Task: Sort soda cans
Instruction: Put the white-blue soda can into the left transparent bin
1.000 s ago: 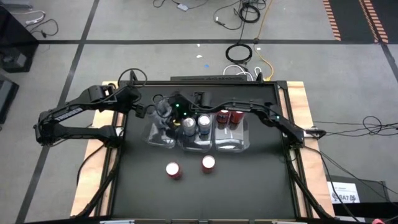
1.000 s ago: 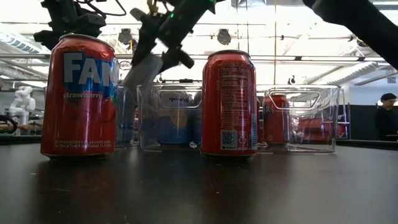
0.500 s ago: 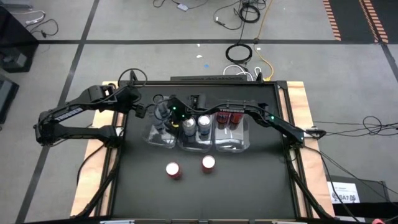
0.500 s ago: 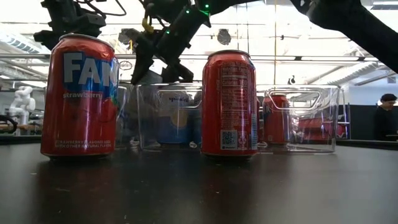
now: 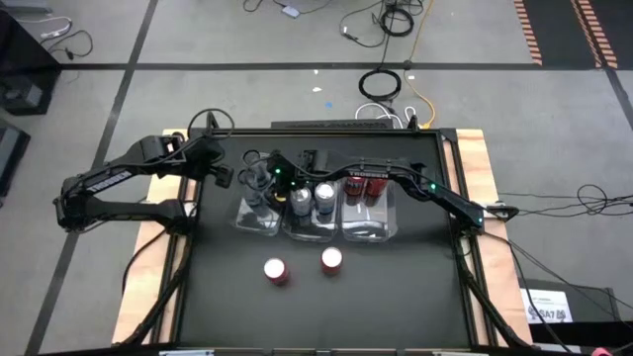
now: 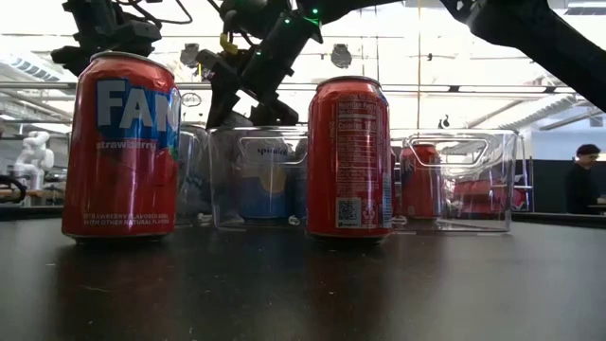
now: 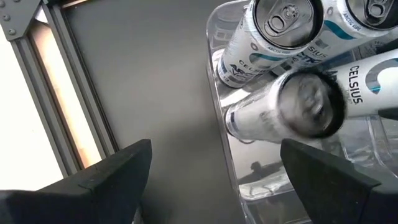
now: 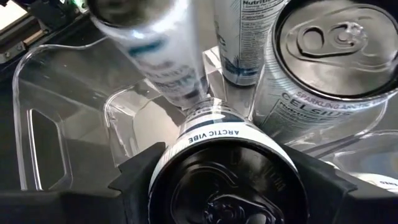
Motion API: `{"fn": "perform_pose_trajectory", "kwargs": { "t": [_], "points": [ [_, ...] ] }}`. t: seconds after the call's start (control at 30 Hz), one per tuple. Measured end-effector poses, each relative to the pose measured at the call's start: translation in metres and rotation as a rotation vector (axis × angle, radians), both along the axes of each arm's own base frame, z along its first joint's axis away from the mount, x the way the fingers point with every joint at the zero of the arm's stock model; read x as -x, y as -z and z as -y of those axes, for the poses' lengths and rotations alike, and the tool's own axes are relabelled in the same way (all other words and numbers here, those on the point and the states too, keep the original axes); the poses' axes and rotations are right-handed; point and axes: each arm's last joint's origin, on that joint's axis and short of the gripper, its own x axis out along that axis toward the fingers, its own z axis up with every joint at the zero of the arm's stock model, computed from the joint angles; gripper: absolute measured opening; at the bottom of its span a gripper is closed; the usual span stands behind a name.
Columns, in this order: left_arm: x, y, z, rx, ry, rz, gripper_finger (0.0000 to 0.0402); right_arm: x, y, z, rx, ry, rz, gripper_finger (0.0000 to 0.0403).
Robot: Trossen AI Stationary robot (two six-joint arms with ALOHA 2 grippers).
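Observation:
My right gripper reaches from the table's right over the left clear bin and is shut on a silver-white soda can. Just beyond it in that bin a second silver-white can leans tilted and blurred. The left wrist view shows a tilted can there, end-on, beside upright ones. My left gripper hangs open above the table, left of that bin. Two red cans stand on the near table. My right gripper pinches the silver-white can between its two fingers, on opposite sides just below the top rim. The fingers slant down from the table's right. The can is tilted, top toward the wrist, lower end inside the left bin; the can hides what it rests on.
The middle bin holds blue-silver cans. The right bin holds red cans at its far end. In the low view the two red cans stand in front of the bins. A person shows far behind.
My right gripper has gone down with the tilted silver-white can, from above the left bin's rim into the bin. The leaning can in that bin shows blurred now.

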Motion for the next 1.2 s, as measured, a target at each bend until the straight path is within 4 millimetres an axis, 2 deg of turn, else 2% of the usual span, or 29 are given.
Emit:
{"fn": "perform_pose_trajectory", "kwargs": {
  "t": [0.2, 1.2],
  "points": [
    [-0.0001, 0.0000, 0.0000, -0.018, 0.065, -0.022, 0.0366, -0.0006, -0.0005, 0.0000, -0.001, -0.001, 0.008, 0.0270],
    [-0.0002, 0.0000, 0.0001, -0.012, 0.067, -0.018, 0.0366, -0.0035, -0.0035, -0.0013, -0.045, -0.021, 0.055, 0.0270]
  ]
}}
